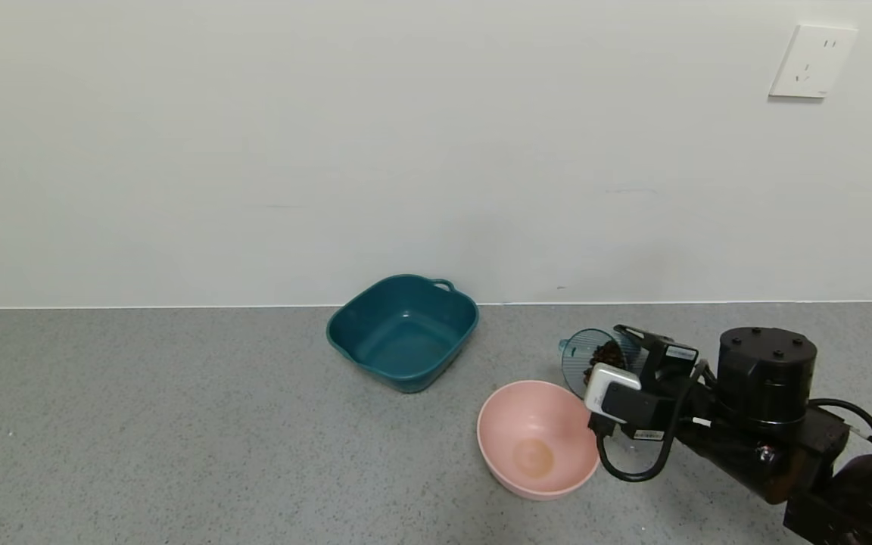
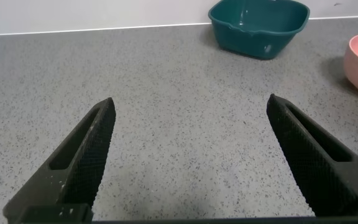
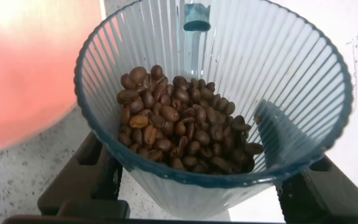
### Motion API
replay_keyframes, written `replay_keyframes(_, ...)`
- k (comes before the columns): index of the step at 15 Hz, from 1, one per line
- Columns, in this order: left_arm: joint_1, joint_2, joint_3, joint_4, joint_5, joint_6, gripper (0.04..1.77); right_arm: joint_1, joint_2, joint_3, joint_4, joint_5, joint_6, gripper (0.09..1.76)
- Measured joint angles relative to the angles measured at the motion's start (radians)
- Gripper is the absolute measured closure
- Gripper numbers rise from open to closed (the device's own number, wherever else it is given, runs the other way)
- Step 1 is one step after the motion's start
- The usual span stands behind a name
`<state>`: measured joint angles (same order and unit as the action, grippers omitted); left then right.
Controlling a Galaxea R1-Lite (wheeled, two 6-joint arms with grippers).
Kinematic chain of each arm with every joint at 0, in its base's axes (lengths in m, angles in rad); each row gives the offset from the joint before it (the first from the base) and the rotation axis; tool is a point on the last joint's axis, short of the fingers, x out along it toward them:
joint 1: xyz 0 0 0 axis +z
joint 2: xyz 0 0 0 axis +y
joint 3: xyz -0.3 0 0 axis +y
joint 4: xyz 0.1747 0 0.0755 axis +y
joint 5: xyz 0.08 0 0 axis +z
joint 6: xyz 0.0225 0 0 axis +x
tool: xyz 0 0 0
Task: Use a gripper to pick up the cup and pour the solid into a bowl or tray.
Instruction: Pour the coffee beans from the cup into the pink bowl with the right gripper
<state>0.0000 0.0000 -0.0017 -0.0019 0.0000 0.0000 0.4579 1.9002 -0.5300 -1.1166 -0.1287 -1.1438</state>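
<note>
Landmark: pink bowl (image 1: 538, 439), sitting on the grey speckled surface (image 1: 179, 439).

Left gripper (image 2: 188, 155): well to the bowl's left, high over bare surface, fingers (image 2: 82, 162) spread wide, nothing between them.

Teal tub (image 1: 403, 331): behind the bowl and to its left, near the wall.

Cup (image 1: 595, 359): just beyond the bowl's right rim, tipped with its mouth toward the bowl. Coffee beans (image 3: 182, 127) heaped inside.

Right gripper (image 1: 621, 375): right of the bowl, fingers (image 3: 82, 180) clamped on the cup's ribbed sides.
</note>
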Motion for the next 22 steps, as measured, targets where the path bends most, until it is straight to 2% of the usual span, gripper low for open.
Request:
replay_keyframes(10,0.000,0.000,0.000,0.000,0.000,0.000,0.06,0.001,-0.001,0.008,-0.023,-0.018,-0.207,0.48)
replay_keyframes(22,0.000,0.000,0.000,0.000,0.000,0.000,0.06,0.032,0.003,0.028,-0.022,-0.020,-0.334,0.48)
